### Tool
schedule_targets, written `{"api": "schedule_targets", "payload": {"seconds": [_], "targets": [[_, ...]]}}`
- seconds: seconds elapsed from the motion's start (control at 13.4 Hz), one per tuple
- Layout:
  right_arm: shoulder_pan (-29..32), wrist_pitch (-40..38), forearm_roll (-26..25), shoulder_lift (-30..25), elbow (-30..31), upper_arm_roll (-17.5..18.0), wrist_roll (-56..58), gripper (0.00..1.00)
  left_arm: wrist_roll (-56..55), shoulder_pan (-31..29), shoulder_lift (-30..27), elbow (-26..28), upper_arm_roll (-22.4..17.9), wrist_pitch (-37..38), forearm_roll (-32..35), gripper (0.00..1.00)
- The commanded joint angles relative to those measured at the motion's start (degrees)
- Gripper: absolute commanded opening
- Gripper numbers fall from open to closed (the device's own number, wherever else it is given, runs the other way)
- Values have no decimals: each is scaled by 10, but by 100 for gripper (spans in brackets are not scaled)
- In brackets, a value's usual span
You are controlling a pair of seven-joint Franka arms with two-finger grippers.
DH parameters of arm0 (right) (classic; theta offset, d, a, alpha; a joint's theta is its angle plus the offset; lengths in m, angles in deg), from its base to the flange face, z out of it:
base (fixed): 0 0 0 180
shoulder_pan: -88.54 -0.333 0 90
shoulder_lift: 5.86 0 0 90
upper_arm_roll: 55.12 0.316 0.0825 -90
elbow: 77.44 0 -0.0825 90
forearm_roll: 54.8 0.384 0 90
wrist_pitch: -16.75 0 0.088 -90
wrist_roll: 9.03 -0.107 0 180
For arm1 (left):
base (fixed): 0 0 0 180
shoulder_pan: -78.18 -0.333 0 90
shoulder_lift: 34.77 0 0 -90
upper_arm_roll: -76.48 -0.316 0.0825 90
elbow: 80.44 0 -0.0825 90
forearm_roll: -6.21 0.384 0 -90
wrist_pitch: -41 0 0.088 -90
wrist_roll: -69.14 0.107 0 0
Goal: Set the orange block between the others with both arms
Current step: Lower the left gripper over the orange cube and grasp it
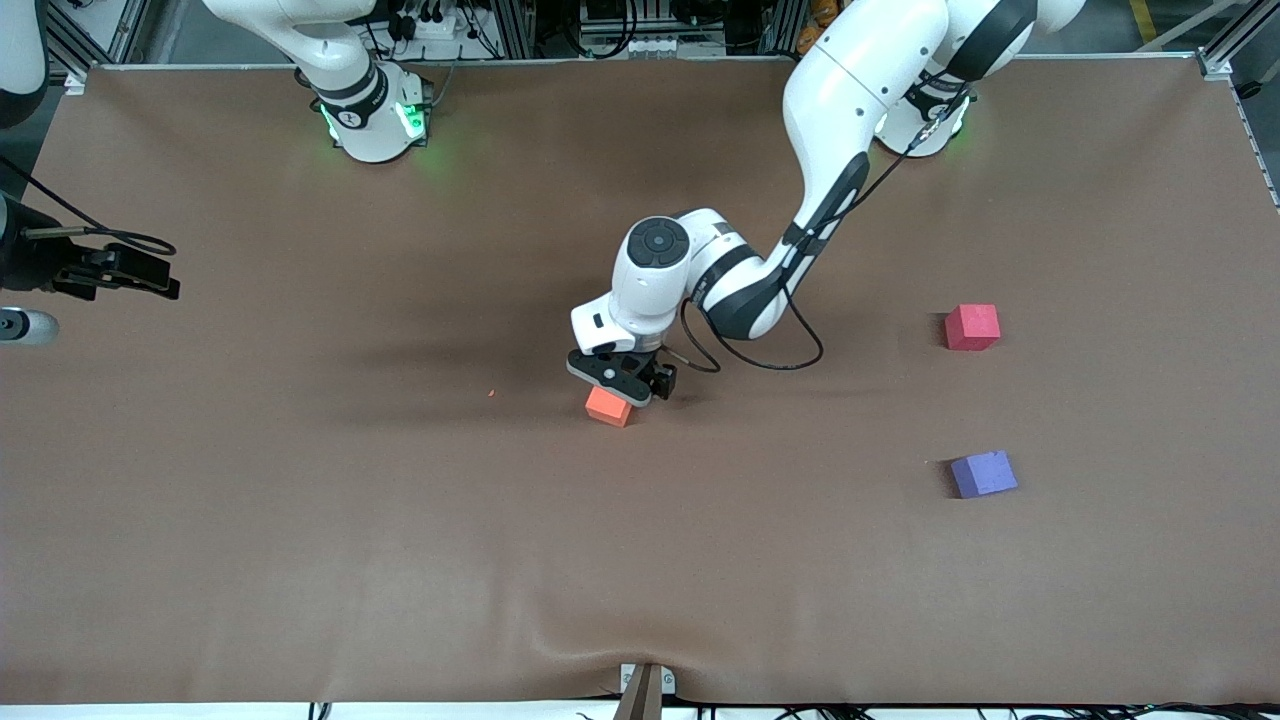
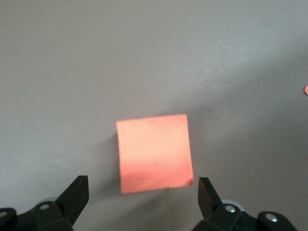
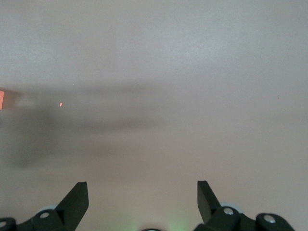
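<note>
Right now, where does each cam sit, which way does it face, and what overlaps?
Front: high across the table, facing both bases; left pincer open over the orange block, right pincer waiting at the table's edge.
Left wrist: looks down at the orange block; own fingertips.
Right wrist: bare table; own fingertips.
Shared: orange block.

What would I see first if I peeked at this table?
You'd spot the left gripper hanging open right over the orange block in the middle of the brown table. Toward the left arm's end sit a red-pink cube and, nearer the front camera, a purple-blue cube. The right gripper waits open at the other end.
</note>
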Motion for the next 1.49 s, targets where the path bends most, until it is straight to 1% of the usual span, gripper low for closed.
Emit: {"api": "schedule_targets", "payload": {"seconds": [0.0, 0.52, 0.67, 0.97, 1.12, 1.42], "targets": [[5, -5, -11, -2, -9, 2, 3, 100, -30, 2, 18, -9, 0, 1, 18, 100], [11, 1, -14, -2, -19, -1, 4, 100, -26, -1, 33, -20, 0, -9, 16, 100], [11, 0, -13, -1, -21, -1, 4, 100, -26, -2, 42, -27, 0, -37, 15, 100], [10, -1, -13, -2, -26, 0, 2, 100, -26, -4, 47, -37, -1, -54, 14, 100], [17, 0, -11, -2, -27, -2, 4, 100, -23, -2, 47, -38, -18, -74, 13, 100], [18, -1, -10, -2, -27, 1, 4, 100, -23, -1, 49, -37, -19, -83, 14, 100]]}}
